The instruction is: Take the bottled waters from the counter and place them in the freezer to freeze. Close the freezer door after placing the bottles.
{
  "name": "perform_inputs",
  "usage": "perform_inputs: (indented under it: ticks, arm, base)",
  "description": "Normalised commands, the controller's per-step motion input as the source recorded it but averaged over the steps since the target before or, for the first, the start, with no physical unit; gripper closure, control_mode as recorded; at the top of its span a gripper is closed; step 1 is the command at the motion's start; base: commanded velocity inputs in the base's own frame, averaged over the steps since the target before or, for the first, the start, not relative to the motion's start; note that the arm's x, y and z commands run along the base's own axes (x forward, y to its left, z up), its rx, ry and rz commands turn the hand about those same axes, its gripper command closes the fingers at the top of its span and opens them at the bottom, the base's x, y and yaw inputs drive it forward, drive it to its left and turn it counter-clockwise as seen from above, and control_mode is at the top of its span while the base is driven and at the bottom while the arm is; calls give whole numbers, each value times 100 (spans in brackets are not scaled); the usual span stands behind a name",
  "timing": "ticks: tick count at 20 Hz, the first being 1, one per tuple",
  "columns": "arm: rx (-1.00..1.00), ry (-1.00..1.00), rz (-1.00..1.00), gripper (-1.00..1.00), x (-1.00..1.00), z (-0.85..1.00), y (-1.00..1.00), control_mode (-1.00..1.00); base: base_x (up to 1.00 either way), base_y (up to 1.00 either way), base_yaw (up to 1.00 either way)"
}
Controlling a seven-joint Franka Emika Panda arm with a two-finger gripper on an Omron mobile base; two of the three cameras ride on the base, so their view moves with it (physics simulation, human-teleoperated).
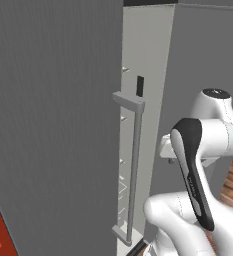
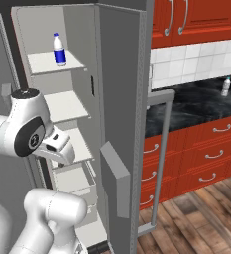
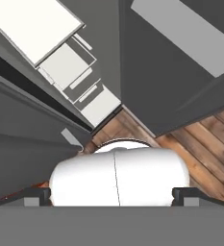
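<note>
The freezer [image 2: 82, 79] stands open in the right base view, a tall grey unit with white shelves and drawers inside. Its door [image 2: 119, 99] is swung out toward the camera, edge-on, and the long bar handle [image 2: 160, 163] runs down its outer side; the left base view shows the other door's handle [image 1: 134, 165] beside that door's broad grey face. To the right of the freezer runs the black marble counter [image 2: 196, 106] over red drawers.

The arm [image 2: 28, 129] is folded low in front of the open compartment, with its hand pointing downward. In the hand view the two dark finger tips sit far apart at the bottom corners with nothing between them, so the gripper [image 3: 111, 196] is spread wide and empty.

One bottle, white with a blue label [image 2: 59, 49], stands upright on the top freezer shelf [image 2: 50, 62]. The other, the clear bottle [image 2: 226, 86], stands on the counter near the tiled wall, well apart from the freezer and from the arm.

My judgement is that the task is about half done: one bottle is stowed, one is left, and the door is still to be closed. The next move calls for drawing the arm clear of the door, bringing the base along the counter to within reach, and taking the small bottle around its body without tipping it
</note>
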Motion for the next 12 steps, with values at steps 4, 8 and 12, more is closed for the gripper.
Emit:
perform_inputs:
  ticks: [4,8,12]
  arm:
    - [0,0,0,-100,0,0,0,-100]
    - [0,0,0,-100,0,0,0,100]
    - [0,0,0,-100,0,0,0,100]
  base:
    - [0,0,0]
    - [-8,0,0]
    - [-80,-12,-9]
